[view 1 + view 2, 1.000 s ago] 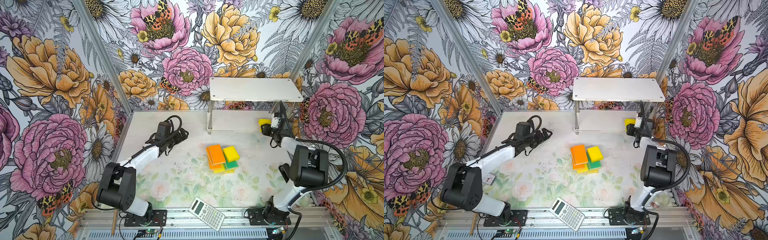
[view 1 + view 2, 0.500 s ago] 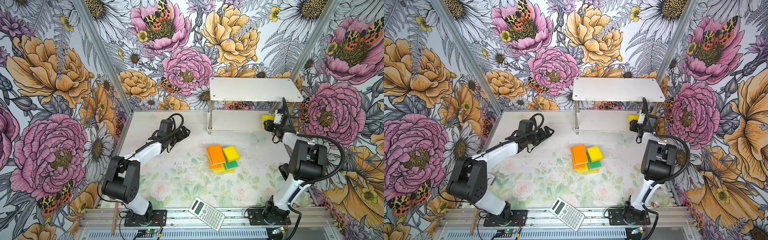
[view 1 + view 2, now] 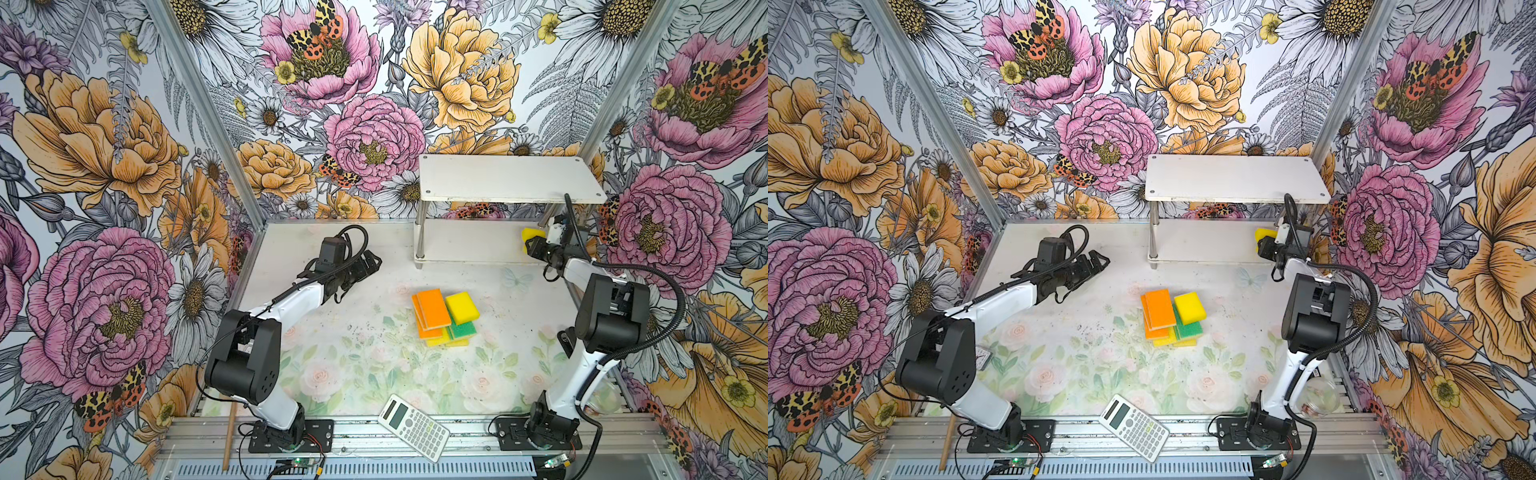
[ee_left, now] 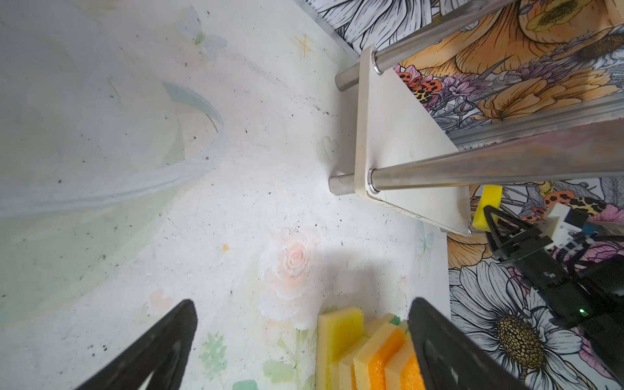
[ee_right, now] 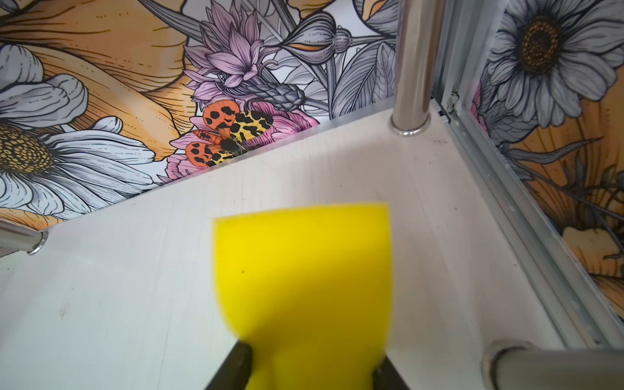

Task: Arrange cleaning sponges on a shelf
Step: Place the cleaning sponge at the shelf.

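Several sponges, orange, yellow and one green-topped, lie piled point(image 3: 444, 318) point(image 3: 1173, 318) mid-table. The white two-tier shelf point(image 3: 509, 178) point(image 3: 1233, 176) stands at the back right. My right gripper point(image 3: 534, 245) point(image 3: 1266, 245) point(image 5: 312, 364) is shut on a yellow sponge point(image 3: 528, 235) point(image 5: 304, 270), held just over the right end of the shelf's lower board point(image 5: 135, 287). My left gripper point(image 3: 368, 266) point(image 3: 1096, 262) point(image 4: 300, 314) hangs open and empty left of the pile point(image 4: 364, 344), pointing toward the shelf.
A white calculator point(image 3: 413, 422) point(image 3: 1133, 428) lies at the front edge. A wooden stick point(image 3: 228, 436) leans at the front left. A clear cup point(image 3: 1318, 399) sits behind the right arm's base. Metal posts point(image 5: 413, 67) and the side wall stand close to the held sponge.
The right gripper has carried the yellow sponge a little farther back, in under the shelf's upper board. The left gripper has edged slightly toward the back, still open.
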You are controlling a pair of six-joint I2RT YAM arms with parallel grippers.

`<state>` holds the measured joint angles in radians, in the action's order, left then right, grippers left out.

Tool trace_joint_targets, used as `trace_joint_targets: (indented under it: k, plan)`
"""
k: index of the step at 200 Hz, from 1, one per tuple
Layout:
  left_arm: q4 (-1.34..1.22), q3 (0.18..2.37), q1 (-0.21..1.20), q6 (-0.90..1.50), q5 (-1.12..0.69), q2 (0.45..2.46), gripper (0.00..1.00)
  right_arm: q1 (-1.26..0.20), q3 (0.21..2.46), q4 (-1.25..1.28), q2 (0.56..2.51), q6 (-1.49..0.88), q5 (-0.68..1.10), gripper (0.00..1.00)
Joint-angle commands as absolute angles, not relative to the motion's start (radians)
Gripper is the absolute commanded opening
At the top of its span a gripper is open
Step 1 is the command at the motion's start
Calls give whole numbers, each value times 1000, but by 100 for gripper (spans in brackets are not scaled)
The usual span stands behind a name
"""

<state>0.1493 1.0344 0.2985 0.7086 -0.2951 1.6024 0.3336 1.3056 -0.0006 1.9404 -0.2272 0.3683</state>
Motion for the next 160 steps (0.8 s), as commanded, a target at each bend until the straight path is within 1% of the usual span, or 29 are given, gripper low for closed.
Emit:
trace_joint_targets:
  k: [1, 82, 160]
  plan:
    - [134, 1059, 294, 712, -321, 1609, 99, 341, 1337, -33, 1963, -252, 377, 44]
    - [136, 1051, 284, 708, -329, 1596, 99, 337, 1338, -52, 1983, -276, 375, 46]
    - [147, 1045, 262, 701, -336, 1585, 99, 333, 1371, -74, 2016, -281, 381, 55]
